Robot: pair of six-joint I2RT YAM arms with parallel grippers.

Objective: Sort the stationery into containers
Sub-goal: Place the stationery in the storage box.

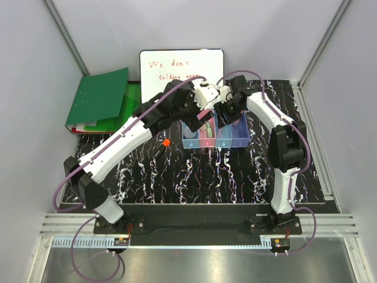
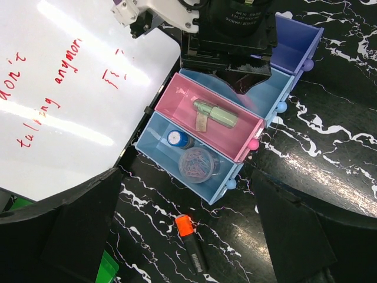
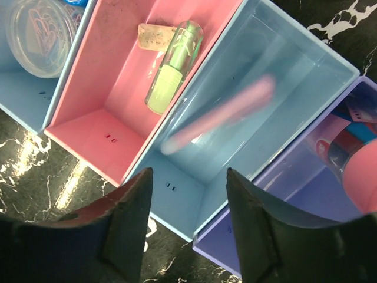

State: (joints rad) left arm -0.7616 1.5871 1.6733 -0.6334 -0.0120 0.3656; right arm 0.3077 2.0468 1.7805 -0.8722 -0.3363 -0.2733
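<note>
The containers [image 2: 227, 191] are a row of four joined bins: light blue, pink, light blue, purple. The first blue bin holds a blue-capped bottle [image 2: 178, 140] and a clear round box of paper clips [image 2: 198, 164]. The pink bin [image 3: 100, 138] holds a pale green marker [image 3: 172, 68]. A blurred pink marker [image 3: 221, 113] is in the second blue bin [image 3: 194, 197], right below my right gripper [image 3: 188, 177], which is open and empty. An orange-capped marker [image 2: 191, 242] lies on the table, also in the top view [image 1: 165, 144]. My left gripper [image 2: 185, 197] is open and empty, high above it.
A whiteboard with red writing [image 1: 181, 65] stands behind the bins. A big green folder [image 1: 97, 97] lies at the back left. The purple bin [image 3: 283, 236] holds pink and blue round items [image 3: 353, 159]. The table is black marble-patterned [image 1: 194, 177].
</note>
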